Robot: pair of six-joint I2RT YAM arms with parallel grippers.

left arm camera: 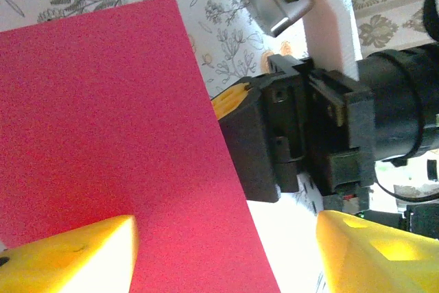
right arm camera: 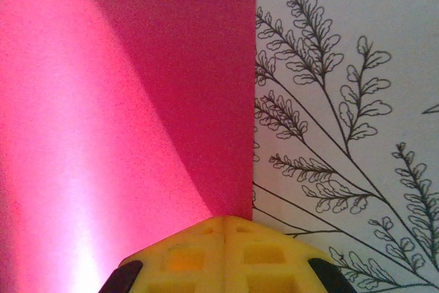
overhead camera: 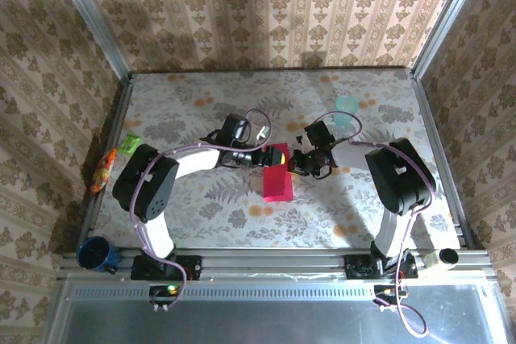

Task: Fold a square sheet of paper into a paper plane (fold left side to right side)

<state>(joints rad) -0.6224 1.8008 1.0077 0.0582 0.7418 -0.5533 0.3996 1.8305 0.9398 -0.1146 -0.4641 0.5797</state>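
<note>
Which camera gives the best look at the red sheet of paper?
The top external view: nearly the whole outline of the square sheet of paper shows there. The left wrist view crops it to a flat stretch with two edges meeting at a corner; the right wrist view shows a close, bent part.

Bright glare across magenta paper point(right arm camera: 68, 169)

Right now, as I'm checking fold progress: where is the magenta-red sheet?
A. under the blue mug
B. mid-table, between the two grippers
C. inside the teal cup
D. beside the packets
B: the top view shows the square sheet of paper mid-table, with the left gripper and right gripper flanking it.
</note>
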